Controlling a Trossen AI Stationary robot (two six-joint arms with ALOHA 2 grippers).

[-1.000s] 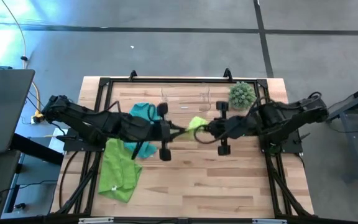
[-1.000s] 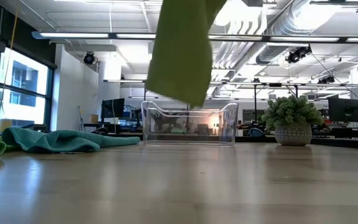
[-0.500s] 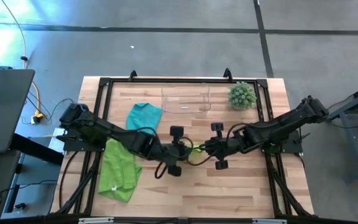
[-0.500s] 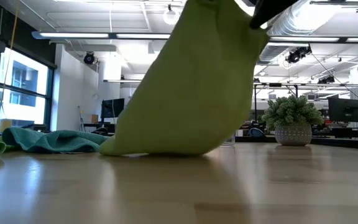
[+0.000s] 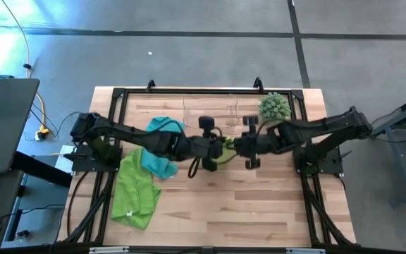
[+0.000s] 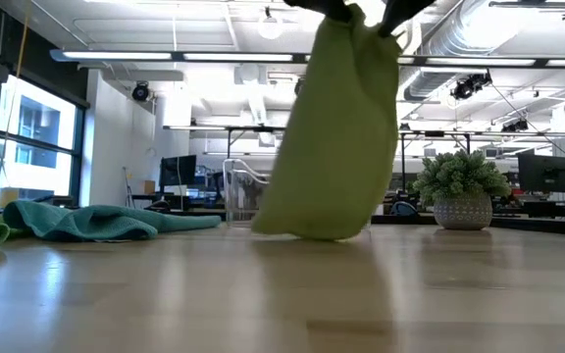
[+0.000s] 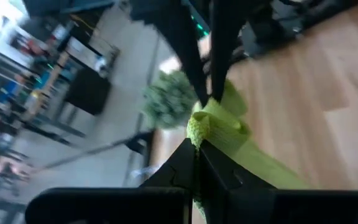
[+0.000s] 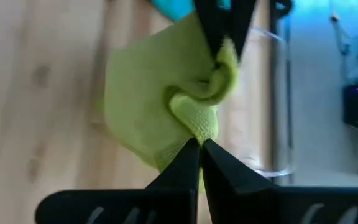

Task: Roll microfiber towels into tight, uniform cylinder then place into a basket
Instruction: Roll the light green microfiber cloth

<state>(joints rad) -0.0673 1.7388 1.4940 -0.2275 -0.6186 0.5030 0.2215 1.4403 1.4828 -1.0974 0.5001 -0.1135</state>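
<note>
While both arms meet mid-surface, the left gripper (image 5: 219, 144) and right gripper (image 5: 232, 146) clench one fuzzy lime-green microfiber towel (image 6: 333, 137). It hangs above the wooden surface (image 5: 245, 204).

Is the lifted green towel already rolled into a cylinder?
No: the lime green towel hangs loose and unrolled, pinched by the left gripper and right gripper.

A round, spiky green plant (image 5: 274, 107) sits near the top right of the wooden table (image 5: 231, 212) in the high view. In the low view the plant (image 6: 459, 176) is on the right, growing out of a small grey pot (image 6: 462, 210). A grey floor (image 5: 189, 56) goes all around the table, with a dark line across the top. A yellow cable (image 5: 21, 35) curls at the upper left. A dark flat thing (image 5: 2, 123) lies at the left edge. Behind the table is a big room with long ceiling lights (image 6: 165, 56), windows (image 6: 27, 132) on the left and desks with screens (image 6: 542, 174).
</note>
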